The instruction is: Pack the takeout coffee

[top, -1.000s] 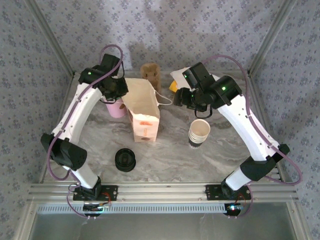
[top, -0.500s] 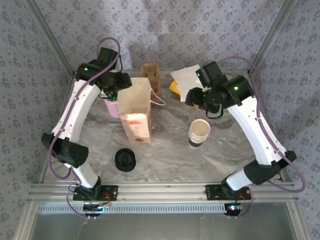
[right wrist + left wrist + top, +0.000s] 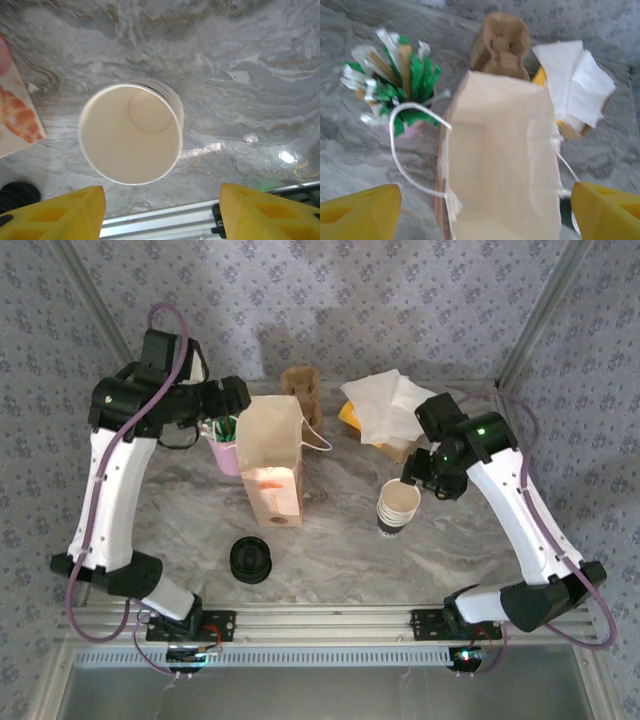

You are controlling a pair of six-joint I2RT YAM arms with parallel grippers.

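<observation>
Coffee: I cannot tell where it is. Over the open bag [image 3: 500,150] hangs the left gripper [image 3: 482,210], jaws wide and empty; the right gripper [image 3: 160,212] hangs over the cup stack [image 3: 130,140], jaws apart, holding nothing

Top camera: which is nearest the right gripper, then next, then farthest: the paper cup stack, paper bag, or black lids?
1. Paper cup stack, right by the right gripper.
2. Paper bag, mid-table, to its left.
3. Black lids, front left.
</observation>
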